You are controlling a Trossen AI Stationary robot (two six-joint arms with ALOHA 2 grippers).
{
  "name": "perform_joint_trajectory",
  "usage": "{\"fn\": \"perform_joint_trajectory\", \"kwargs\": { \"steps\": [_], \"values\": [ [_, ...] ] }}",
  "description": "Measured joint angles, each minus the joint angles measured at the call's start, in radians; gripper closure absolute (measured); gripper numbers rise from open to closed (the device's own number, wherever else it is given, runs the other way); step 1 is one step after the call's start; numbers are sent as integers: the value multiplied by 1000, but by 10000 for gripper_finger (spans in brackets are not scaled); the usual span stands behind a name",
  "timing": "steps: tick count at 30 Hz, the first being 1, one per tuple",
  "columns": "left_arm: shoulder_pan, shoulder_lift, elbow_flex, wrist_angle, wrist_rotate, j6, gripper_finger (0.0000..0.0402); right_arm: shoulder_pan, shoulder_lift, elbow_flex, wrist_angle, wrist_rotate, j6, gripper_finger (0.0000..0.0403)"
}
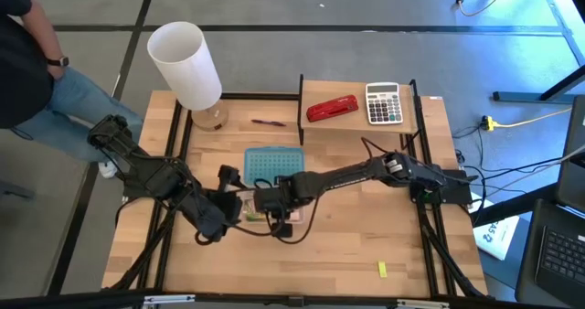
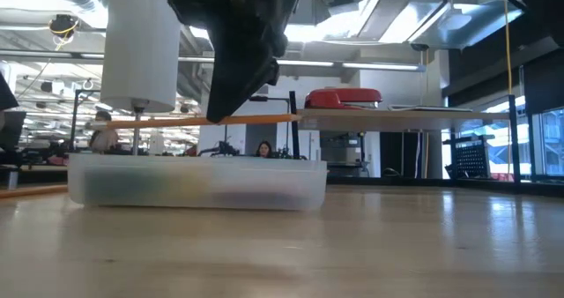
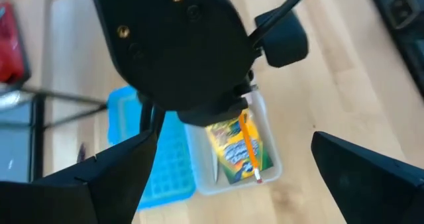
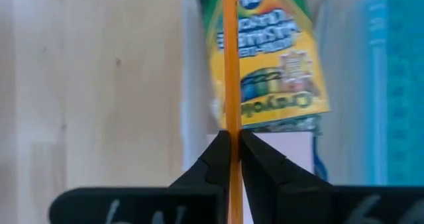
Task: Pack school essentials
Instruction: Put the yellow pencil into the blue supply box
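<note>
A clear plastic box [image 1: 267, 210] sits mid-table and shows low and wide in the low view [image 2: 198, 183]. The green-yellow crayon box [image 3: 233, 148] lies flat inside it. My right gripper [image 1: 274, 202] hangs over the box, shut on an orange pencil [image 2: 264, 117]. My left gripper [image 1: 227, 202] hovers just left of the box, open, with its fingers [image 3: 106, 177] wide apart. A thin dark-red pen [image 1: 268, 122] lies on the table near the far edge. A tiny yellow block [image 1: 383, 269] lies near the near edge. Pale pink sticky notes are in the clear box. My right gripper [image 4: 232, 134] pinches the orange pencil [image 4: 231, 85] between its two fingers, about at mid-length. The fingers come from above, pointing down, and lie across the pencil. The pencil is level and lifted clear above the crayon box [image 4: 268, 58] and the clear box.
A blue lid [image 1: 272, 165] lies just beyond the box. On a raised shelf at the far right stand a red stapler [image 1: 331, 108] and a grey calculator [image 1: 384, 103]. A tall white cylinder [image 1: 186, 64] stands far left, with a person [image 1: 27, 62] beyond that corner.
</note>
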Motion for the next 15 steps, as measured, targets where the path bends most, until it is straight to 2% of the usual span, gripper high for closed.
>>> {"fn": "perform_joint_trajectory", "kwargs": {
  "steps": [15],
  "values": [
    [1, 0, 0, -46, -91, -136, 5, -63, 1, -8, -48, 76, -27, 372]
  ]
}}
